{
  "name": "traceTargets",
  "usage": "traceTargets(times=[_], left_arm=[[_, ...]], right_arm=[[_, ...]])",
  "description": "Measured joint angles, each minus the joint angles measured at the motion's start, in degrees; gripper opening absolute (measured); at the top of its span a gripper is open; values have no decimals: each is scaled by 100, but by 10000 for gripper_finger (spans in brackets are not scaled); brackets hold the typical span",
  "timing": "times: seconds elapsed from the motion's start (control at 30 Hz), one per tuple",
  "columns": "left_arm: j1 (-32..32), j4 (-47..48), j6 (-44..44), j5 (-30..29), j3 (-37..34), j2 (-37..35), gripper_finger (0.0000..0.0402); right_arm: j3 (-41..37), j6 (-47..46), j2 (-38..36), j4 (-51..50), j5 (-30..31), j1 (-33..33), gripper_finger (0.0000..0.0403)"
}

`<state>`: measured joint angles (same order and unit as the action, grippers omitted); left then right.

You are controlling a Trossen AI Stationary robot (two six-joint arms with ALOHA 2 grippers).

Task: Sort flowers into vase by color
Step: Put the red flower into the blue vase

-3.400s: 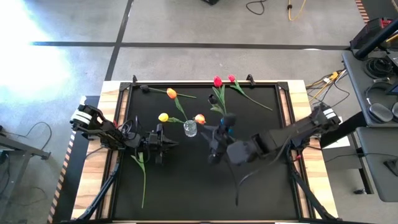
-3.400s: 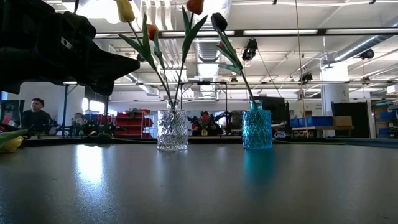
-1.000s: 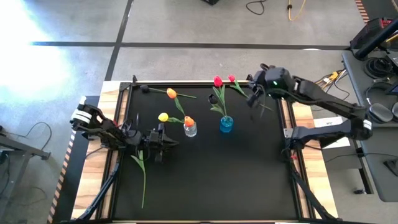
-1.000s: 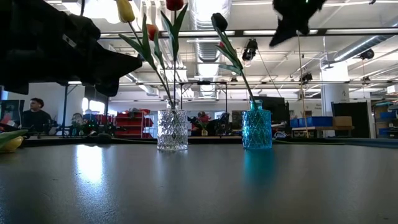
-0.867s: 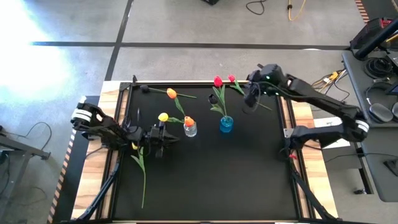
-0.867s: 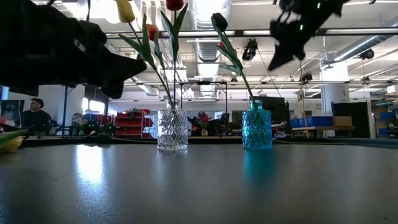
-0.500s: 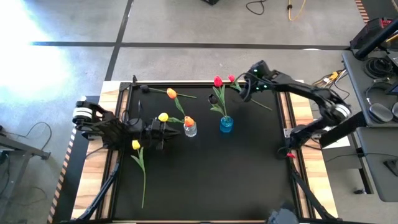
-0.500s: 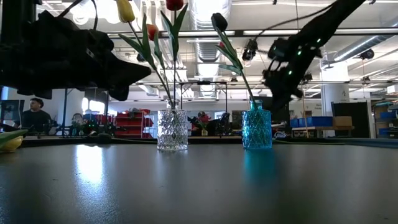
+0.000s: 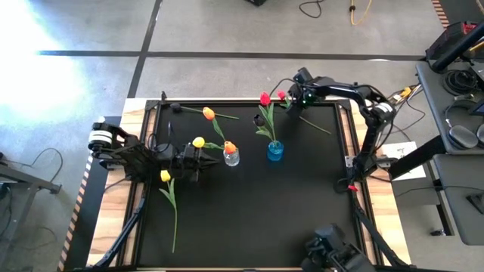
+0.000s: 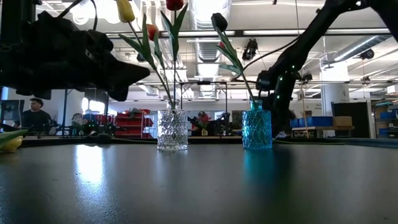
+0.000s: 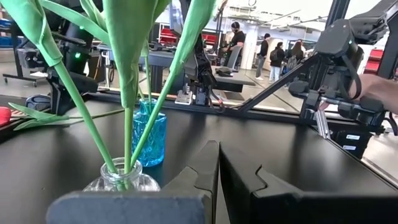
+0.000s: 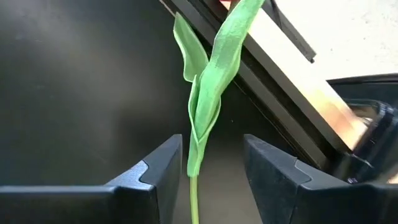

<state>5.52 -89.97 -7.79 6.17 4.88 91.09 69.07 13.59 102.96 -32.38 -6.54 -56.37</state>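
The black table (image 9: 249, 204) carries two vases near its middle, and the sorting looks roughly half done. The clear glass vase (image 9: 231, 156) holds a yellow tulip (image 9: 198, 142) and two orange tulips (image 9: 230, 147); just beside it the blue vase (image 9: 274, 151) holds a red tulip (image 9: 264, 99) and a black tulip. From table height the stems stand upright out of both vases.

Three flowers lie loose on the table. A black tulip (image 9: 209, 113) rests near the far edge, well apart from the vases. A yellow tulip (image 9: 165, 176) lies on the left side with its long stem trailing toward the near edge, just below the left gripper (image 9: 195, 156). A pink-red tulip (image 9: 281, 96) lies at the far right, its stem running out toward the table's right rim.

The right gripper (image 12: 211, 163) hangs over that pink-red tulip with its fingers spread, the stem and leaf lying between them, not pinched. My guess is that this flower is bound for the blue vase. The left gripper sits beside the clear vase with its fingers pressed together, holding nothing.
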Motion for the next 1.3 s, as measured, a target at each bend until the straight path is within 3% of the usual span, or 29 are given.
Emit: traceTargets(times=[0.3, 0.63, 0.77, 0.97, 1.3], left_arm=[[-2, 0, 2, -4, -30, 0, 0], [-7, 0, 2, -65, -52, -2, 0], [-4, 2, 35, -109, -52, -2, 0], [0, 2, 48, -118, -52, -2, 0], [13, 0, 85, -286, -54, -2, 0]], right_arm=[[51, 52, 288, -27, -250, -10, 122], [152, 205, 47, -22, -348, -1, 18], [134, 155, -713, 134, -728, -3, 15], [-201, -493, -2307, 1017, -760, 67, 14], [-2525, -2224, -5070, 4135, -625, 1001, 13]])
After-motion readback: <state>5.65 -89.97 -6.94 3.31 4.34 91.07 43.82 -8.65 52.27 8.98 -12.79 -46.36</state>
